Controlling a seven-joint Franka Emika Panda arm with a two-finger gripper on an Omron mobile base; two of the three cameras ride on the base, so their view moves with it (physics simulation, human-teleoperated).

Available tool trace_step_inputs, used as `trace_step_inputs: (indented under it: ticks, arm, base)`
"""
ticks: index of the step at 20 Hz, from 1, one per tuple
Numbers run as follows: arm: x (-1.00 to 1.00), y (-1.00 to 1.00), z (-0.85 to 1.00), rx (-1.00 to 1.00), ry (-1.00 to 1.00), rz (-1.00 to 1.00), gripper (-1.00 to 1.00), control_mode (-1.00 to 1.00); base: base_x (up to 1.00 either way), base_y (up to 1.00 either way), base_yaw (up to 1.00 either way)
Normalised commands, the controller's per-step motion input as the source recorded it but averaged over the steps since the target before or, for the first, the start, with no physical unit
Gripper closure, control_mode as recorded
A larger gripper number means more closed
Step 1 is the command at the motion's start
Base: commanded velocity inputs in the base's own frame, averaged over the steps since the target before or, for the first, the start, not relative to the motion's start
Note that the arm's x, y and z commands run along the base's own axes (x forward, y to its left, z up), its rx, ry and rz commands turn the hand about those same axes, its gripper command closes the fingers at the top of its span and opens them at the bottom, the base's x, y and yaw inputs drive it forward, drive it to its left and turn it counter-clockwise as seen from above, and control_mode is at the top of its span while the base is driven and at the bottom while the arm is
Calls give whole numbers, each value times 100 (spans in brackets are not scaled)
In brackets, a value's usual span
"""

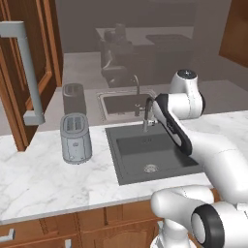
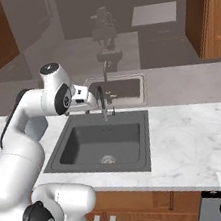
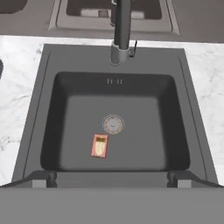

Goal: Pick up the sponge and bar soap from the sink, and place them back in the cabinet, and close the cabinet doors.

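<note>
**A:** Where is the bar soap (image 3: 99, 145)?

**B:** On the floor of the sink (image 3: 52, 113), just near-left of the round drain (image 3: 113, 124), lying flat. From the hand view it reads as a small cream face with pinkish-red edges. In the two base views the near wall of the basin hides that spot, so the soap cannot be made out there.

**A:** And the sponge?

**B:** I cannot tell. No green and yellow pad is anywhere I can see on the basin floor.

**A:** The gripper (image 3: 112, 178)?

**B:** Its two dark finger tips stand far apart at the bottom of the hand view, one at each near corner of the basin, with nothing between them. It hangs above the sink, looking down into it. In the left base view the arm's own forearm covers the hand; in the right base view the hand sits just left of the faucet (image 2: 102, 103), too small to judge the fingers.

**A:** The cabinet doors?

**B:** One brown door (image 1: 19, 72) with a long grey bar handle (image 1: 24, 72) stands open at the far left, cut off by the frame edge. A toaster (image 1: 75, 138) sits on the marble counter (image 1: 43, 179) left of the sink. The cabinet shelf itself is out of frame.
</note>
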Motion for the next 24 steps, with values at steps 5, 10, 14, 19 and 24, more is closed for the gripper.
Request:
trace_step_inputs:
  ticks: [5,10,14,19,24]
  arm:
    - [18,0,-37,0,3,0,-100,-100]
    - [15,0,-32,0,5,0,-100,-100]
    - [16,0,-29,0,4,0,-100,-100]
    - [18,0,-24,0,4,0,-100,-100]
    - [22,0,-6,0,0,0,-100,-100]
  base:
    - [0,0,0]
    - [0,0,0]
    - [0,0,0]
    - [0,0,0]
    - [0,0,0]
